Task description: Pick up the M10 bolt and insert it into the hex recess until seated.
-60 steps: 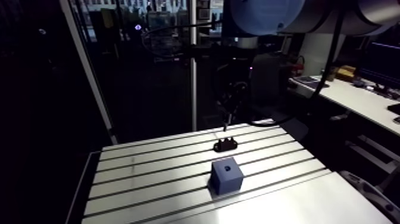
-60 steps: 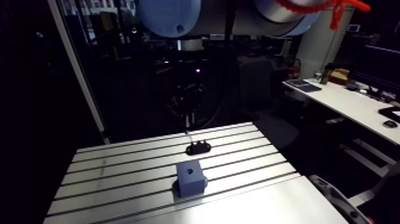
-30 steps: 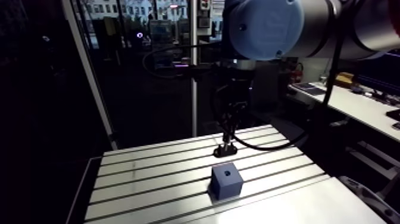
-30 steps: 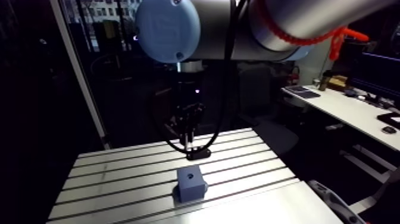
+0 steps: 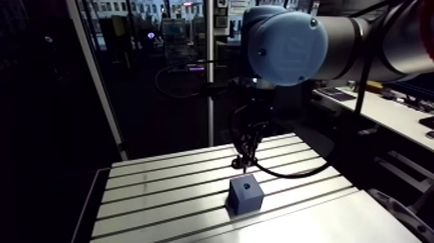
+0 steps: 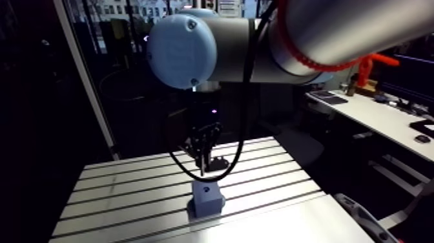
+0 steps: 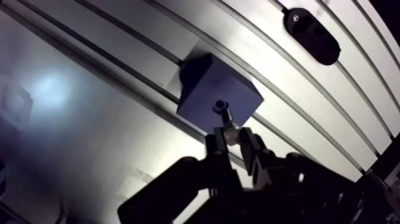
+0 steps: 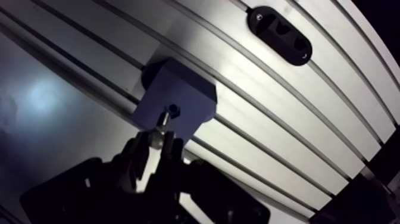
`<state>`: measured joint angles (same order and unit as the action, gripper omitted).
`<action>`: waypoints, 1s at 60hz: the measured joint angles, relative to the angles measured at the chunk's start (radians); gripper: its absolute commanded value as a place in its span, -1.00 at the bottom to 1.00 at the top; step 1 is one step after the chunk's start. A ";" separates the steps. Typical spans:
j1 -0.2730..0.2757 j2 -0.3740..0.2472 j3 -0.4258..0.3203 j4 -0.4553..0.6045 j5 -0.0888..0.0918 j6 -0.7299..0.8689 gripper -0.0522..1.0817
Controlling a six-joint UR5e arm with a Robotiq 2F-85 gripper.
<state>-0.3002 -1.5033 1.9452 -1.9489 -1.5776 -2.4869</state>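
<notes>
A blue block [image 7: 205, 89] stands on the slotted table [image 7: 107, 77], with a dark hex recess [image 7: 220, 107] in its top face. In the wrist view my gripper [image 7: 231, 142] is shut on a silvery bolt [image 7: 230, 132]. The bolt's tip points at the recess from just short of it. In the arm view the gripper [image 6: 202, 163] hangs just above and behind the block [image 6: 205, 198]. Whether the bolt touches the block I cannot tell.
A black oblong holder [image 8: 280, 34] with two holes lies on the table beyond the block, a few slots away. Long grooves run across the aluminium table [image 5: 161, 194]. Its front edge is close to the block.
The gripper has come from over the black holder toward the blue block and sits lower. The arm camera has not shifted with the arm.
</notes>
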 measured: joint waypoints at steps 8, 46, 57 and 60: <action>0.000 0.008 0.005 -0.013 -0.001 0.000 0.99; -0.002 0.032 0.016 -0.039 -0.005 -0.002 0.99; -0.003 0.033 0.021 -0.040 -0.004 -0.003 0.98; -0.003 0.034 0.021 -0.040 -0.004 -0.003 0.98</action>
<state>-0.3029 -1.4694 1.9662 -1.9887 -1.5815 -2.4903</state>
